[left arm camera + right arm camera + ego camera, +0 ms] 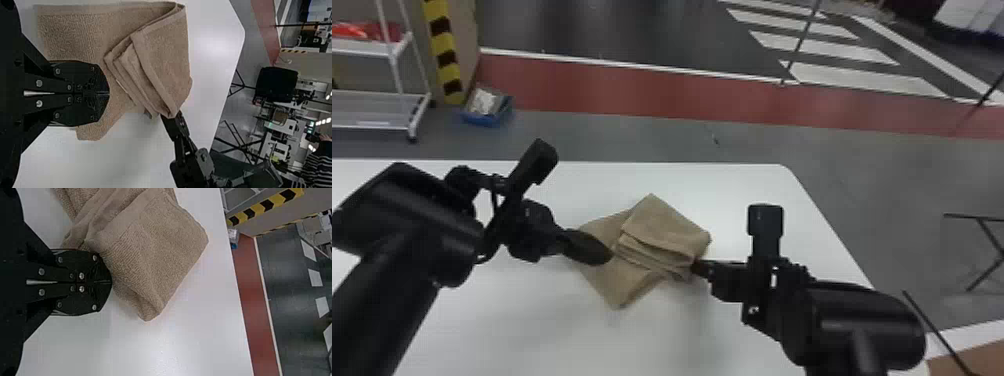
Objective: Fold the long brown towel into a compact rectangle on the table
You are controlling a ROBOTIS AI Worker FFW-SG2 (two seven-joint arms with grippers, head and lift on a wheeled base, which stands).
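Note:
The brown towel (664, 227) lies on the white table, a folded stack of layers set askew over a flatter part that extends to the left. My left gripper (604, 256) is over that flatter part, its fingers shut together. In the left wrist view the same gripper (108, 93) covers some of the towel (70, 35). At the stack's right corner is my right gripper (697, 267), also with fingers shut. In the right wrist view this gripper (110, 282) meets the edge of the towel (156, 246); no cloth can be made out between its fingers.
The white table (732, 190) has its far edge beyond the towel and its right edge past the right arm. On the floor behind are a white rack (392, 50) at the left and a blue box (487, 119).

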